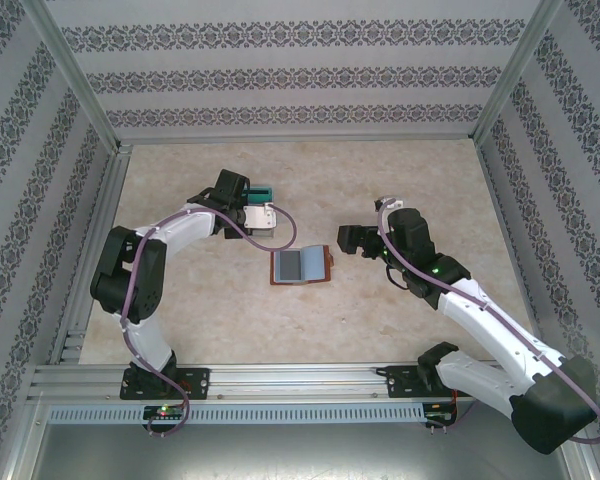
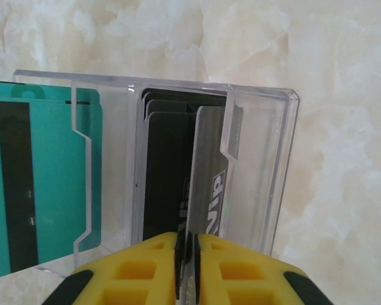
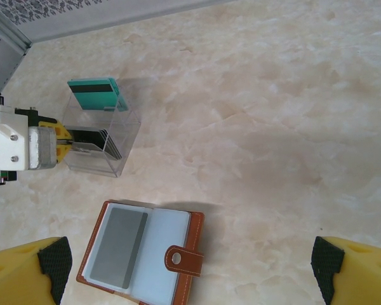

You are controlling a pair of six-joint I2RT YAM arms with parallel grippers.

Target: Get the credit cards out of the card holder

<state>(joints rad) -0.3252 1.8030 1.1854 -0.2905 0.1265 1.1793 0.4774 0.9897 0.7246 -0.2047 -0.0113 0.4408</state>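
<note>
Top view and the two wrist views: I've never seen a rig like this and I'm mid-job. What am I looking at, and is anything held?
Two robot arms are bolted at the near edge of a marble-look table. The top view looks down from above and behind them. Each wrist view rides on one arm, with that arm's own yellow fingers at the bottom of the picture. On the table lie the open card holder, with a grey card in one pocket, and a clear box with cards standing in it and a teal card at one end. The left hand has its fingers on either side of the vip card in that box but isn't gripping it. The right hand hangs wide open near the card holder, holding nothing.
</note>
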